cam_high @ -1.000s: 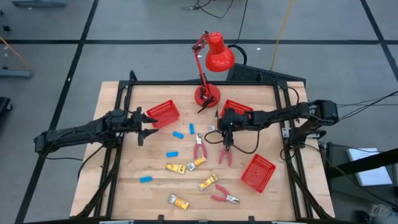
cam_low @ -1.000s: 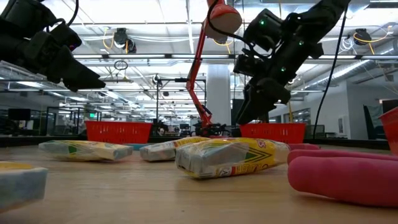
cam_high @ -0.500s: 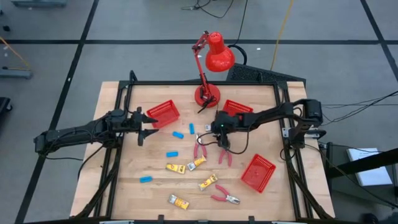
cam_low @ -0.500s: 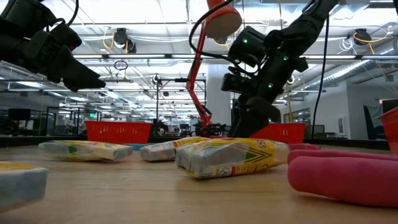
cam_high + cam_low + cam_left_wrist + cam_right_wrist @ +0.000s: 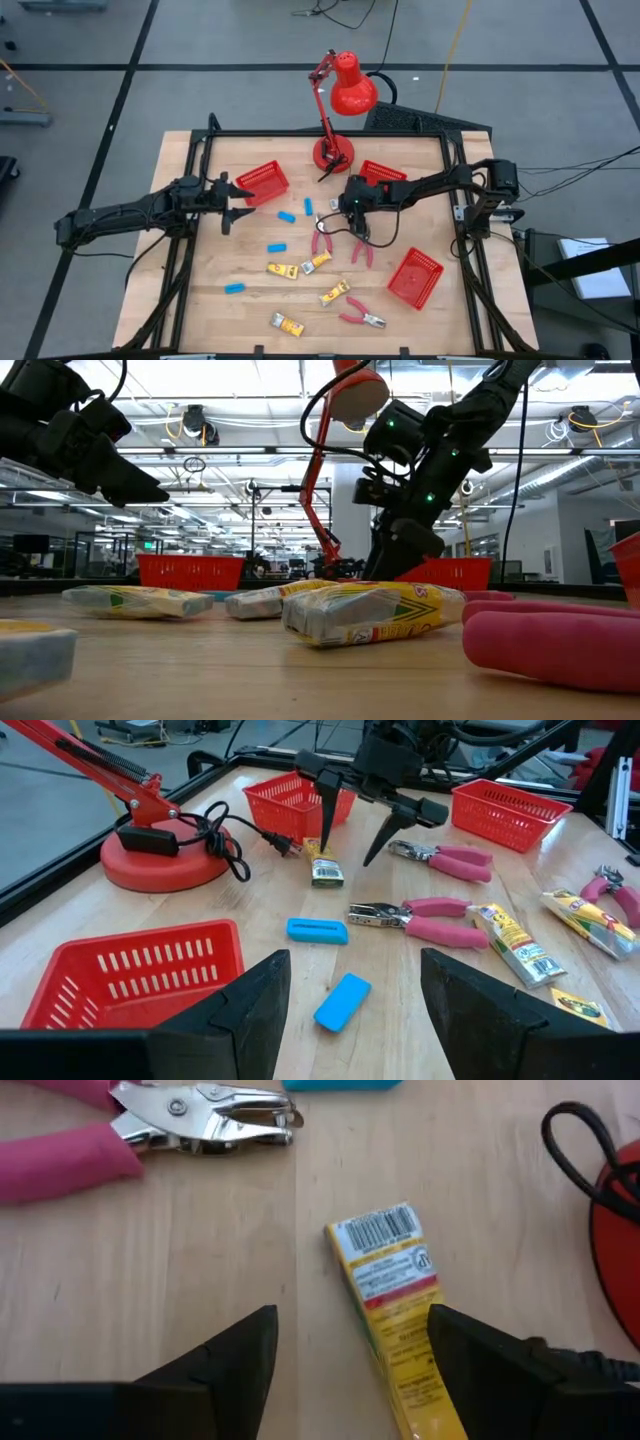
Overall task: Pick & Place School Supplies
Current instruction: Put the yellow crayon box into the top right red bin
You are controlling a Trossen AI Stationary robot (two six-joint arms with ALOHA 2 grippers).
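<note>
Left gripper hung open at the table's 9 o'clock, near a red basket. Right gripper (fingers spread) hovered at centre over a yellow packet, empty. Pink pliers lay at its 6 o'clock.

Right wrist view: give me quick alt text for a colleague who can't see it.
The right gripper hangs open over a yellow packet lying flat on the wooden table, one dark finger on each side of it. Pink-handled pliers lie beyond, with a black cord and the lamp's red base at the edge.
</note>
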